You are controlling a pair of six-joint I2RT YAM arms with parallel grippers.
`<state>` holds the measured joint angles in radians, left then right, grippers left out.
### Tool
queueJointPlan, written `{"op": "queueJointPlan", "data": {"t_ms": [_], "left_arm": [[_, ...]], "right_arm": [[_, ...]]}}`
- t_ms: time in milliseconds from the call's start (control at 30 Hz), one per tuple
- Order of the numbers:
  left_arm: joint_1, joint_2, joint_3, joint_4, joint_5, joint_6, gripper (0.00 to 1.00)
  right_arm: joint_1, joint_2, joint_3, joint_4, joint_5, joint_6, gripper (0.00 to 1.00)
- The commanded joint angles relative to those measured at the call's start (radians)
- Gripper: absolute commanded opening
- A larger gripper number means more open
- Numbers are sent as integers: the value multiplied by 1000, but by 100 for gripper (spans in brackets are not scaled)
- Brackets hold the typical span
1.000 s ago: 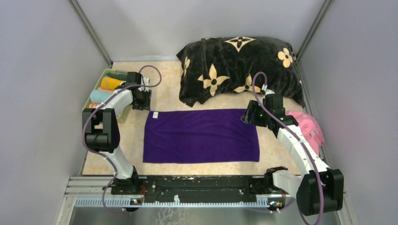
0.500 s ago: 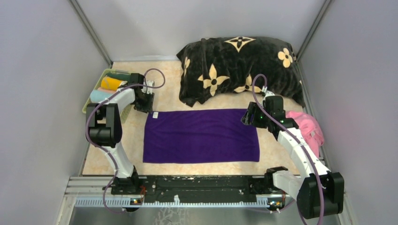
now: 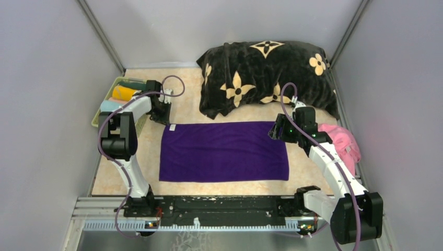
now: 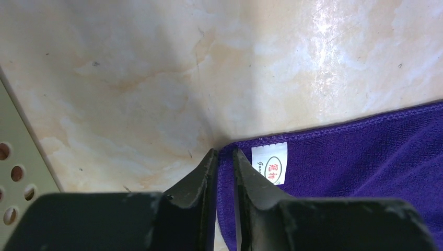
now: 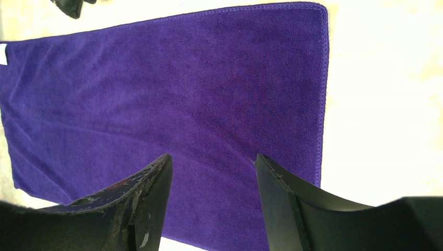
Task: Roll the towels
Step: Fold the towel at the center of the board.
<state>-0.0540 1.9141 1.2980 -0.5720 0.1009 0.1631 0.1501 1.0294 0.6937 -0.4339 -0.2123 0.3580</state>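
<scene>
Purple terry lies spread flat at the middle of the marbled beige counter (image 3: pixel 183 102): the purple towel (image 3: pixel 224 151) is an unrolled rectangle, its long sides running left to right, with a small white label (image 4: pixel 274 163) sewn in at its far left corner.

The left end effector (image 4: pixel 223 157) is down at that same corner. In the left wrist view its two dark fingers stand almost together, with only a thin slot between them, and the towel's hemmed left edge runs into that slot, the label just to the right of the tips. Whether the cloth is actually clenched or merely sits in the slot, I cannot tell.

The right end effector (image 5: pixel 213 162) is released, its fingers wide apart. It hangs above the right end of the purple towel, close to the far right corner, and nothing lies between its fingers.

A pink towel (image 3: pixel 345 144) is bunched in a heap at the right edge of the counter, just beside the right arm and apart from the purple one.

At the far left, a pale green basket (image 3: pixel 96 119) with a perforated wall holds rolled cloths, among them a yellow roll (image 3: pixel 123 93) and a light blue roll (image 3: pixel 108 106).

A big black plush cushion (image 3: pixel 266 73) with beige flower motifs fills the far right of the counter, its near edge close to the purple towel's far side.
</scene>
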Motion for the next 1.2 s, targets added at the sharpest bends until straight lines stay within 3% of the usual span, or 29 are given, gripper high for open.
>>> {"op": "queueJointPlan", "data": {"t_ms": [0, 167, 367, 567, 733, 867, 1167], "left_arm": [[3, 25, 19, -34, 28, 21, 19], [3, 1, 16, -42, 38, 15, 0], [3, -71, 12, -33, -4, -20, 0], [1, -158, -29, 31, -89, -62, 0], [2, -138, -12, 29, -111, -98, 0], [-1, -119, 4, 10, -111, -115, 0], [-2, -124, 12, 1, -108, -118, 0]], "right_arm": [[2, -8, 24, 39, -7, -19, 60], [3, -2, 41, 33, -6, -18, 60], [2, 59, 115, 19, 9, -37, 60], [1, 275, 263, -76, 61, -167, 60], [1, 435, 403, -164, 56, -275, 62], [1, 482, 455, -140, 120, -393, 61], [-50, 601, 454, 29, 66, -683, 42]]}}
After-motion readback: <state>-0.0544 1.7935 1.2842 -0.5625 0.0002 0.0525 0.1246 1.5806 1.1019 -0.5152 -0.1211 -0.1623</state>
